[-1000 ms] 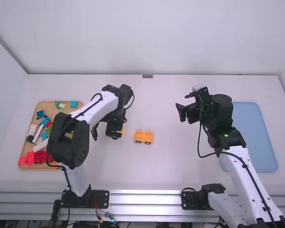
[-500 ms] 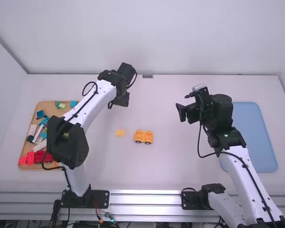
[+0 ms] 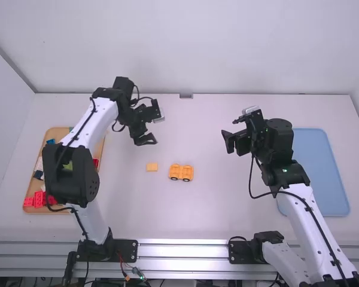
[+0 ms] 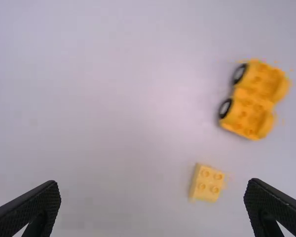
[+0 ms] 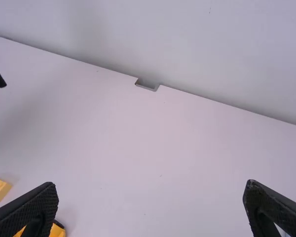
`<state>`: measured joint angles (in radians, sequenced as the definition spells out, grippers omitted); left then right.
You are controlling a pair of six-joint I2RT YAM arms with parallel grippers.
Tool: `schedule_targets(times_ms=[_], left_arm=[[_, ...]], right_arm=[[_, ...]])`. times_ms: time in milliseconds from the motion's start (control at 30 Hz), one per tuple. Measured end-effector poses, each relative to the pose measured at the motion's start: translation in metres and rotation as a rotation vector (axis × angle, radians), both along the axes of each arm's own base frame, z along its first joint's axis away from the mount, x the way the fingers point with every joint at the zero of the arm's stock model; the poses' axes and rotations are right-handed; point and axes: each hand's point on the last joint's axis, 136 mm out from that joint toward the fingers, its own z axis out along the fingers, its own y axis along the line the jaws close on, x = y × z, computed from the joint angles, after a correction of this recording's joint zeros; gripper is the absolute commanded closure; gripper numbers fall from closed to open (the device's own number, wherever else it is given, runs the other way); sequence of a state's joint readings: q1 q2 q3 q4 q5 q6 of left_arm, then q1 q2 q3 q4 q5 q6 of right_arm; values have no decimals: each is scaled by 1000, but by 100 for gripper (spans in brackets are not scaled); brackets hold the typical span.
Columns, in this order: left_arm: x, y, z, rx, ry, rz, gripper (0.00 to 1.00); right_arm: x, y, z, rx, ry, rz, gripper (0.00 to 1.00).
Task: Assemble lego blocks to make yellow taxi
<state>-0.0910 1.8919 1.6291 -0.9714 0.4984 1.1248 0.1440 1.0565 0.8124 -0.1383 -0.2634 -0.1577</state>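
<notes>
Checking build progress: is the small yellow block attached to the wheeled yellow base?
No, the small block lies on the table with bare surface between it and the wheeled base.

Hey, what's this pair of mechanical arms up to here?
They look to be set on building a yellow toy taxi, though neither holds a piece right now. A wheeled yellow car base sits on the table, with a small yellow block lying apart from it. The left gripper is open over the table near that block, and the right gripper hangs open too.
</notes>
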Motion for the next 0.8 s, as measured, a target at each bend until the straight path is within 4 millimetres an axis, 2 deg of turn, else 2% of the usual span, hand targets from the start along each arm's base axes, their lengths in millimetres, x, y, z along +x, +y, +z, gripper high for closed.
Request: schedule_targets(times_ms=[33, 67, 167, 200, 300, 467, 533, 633, 800], left_arm=[[-10, 3, -7, -82, -9, -82, 1], [-13, 4, -9, -102, -9, -99, 1], [-37, 6, -27, -241, -32, -221, 1], [-52, 7, -38, -310, -48, -264, 1], [-66, 8, -55, -398, -114, -304, 1], [-66, 10, -82, -440, -237, -296, 1], [-63, 9, -86, -446, -253, -283, 0], [-61, 8, -96, -459, -253, -260, 1], [-70, 7, -117, -463, -214, -229, 7]], right_arm=[[0, 0, 0, -1, 0, 2, 1], [0, 0, 0, 1, 2, 2, 1], [-2, 0, -4, -2, 18, 5, 1], [-3, 0, -5, -3, 25, 3, 1], [-4, 0, -7, -2, 34, 3, 1], [-7, 6, -7, 13, 40, 38, 2], [-8, 8, -7, 17, 42, 54, 1], [-13, 13, -10, 21, 56, 87, 1], [-23, 25, -11, 5, 50, 194, 1]])
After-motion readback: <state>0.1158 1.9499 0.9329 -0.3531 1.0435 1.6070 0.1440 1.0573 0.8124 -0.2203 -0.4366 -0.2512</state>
